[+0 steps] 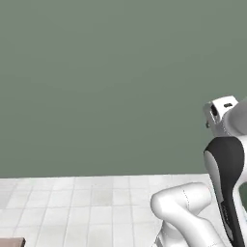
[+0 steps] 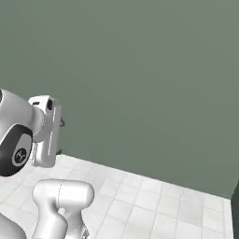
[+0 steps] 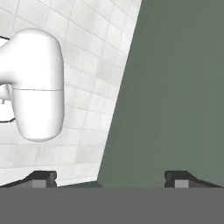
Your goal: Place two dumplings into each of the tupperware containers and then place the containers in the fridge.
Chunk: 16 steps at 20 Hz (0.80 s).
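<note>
Flat, even rendered light, no glare.
We see soft shading on the white arm (image 1: 188,207) w/ a faint shadow under it; grey-green wall (image 2: 140,70) uniformly dim, tiled floor (image 1: 72,202) bright; edges slightly soft, no distortion.

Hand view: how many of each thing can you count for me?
Dark fingertips: 2
Grey-green wall: 1
White tiled floor: 1
White robot arm part: 1
Total: 5
</note>
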Tool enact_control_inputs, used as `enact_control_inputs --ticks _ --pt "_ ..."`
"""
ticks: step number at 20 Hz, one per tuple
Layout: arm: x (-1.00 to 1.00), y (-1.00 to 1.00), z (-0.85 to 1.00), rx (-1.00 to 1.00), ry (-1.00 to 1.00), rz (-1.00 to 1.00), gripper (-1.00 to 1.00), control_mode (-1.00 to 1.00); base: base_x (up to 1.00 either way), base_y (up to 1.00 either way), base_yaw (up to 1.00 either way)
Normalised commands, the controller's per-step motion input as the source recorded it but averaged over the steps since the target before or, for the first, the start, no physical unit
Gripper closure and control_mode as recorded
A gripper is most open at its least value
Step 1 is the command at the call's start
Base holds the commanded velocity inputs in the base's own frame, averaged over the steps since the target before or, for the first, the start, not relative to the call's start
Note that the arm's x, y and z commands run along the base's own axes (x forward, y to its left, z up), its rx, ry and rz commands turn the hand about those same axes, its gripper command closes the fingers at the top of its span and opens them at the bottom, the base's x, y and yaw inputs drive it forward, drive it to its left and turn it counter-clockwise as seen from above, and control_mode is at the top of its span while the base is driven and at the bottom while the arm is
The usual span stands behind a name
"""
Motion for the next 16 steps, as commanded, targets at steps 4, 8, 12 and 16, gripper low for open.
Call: enact_control_inputs --ticks 4,8,12,16 --pt "0.00 0.00 0.00 0.00 0.00 0.00 -1.00 1.00 1.00 -0.15 0.65" --pt "0.00 0.00 0.00 0.00 0.00 0.00 -1.00 1.00 0.83 -0.21 0.76" --pt "0.00 0.00 0.00 0.00 0.00 0.00 -1.00 1.00 0.77 -0.60 0.62" --pt "0.00 0.00 0.00 0.00 0.00 0.00 -1.00 1.00 0.77 -0.62 0.58"
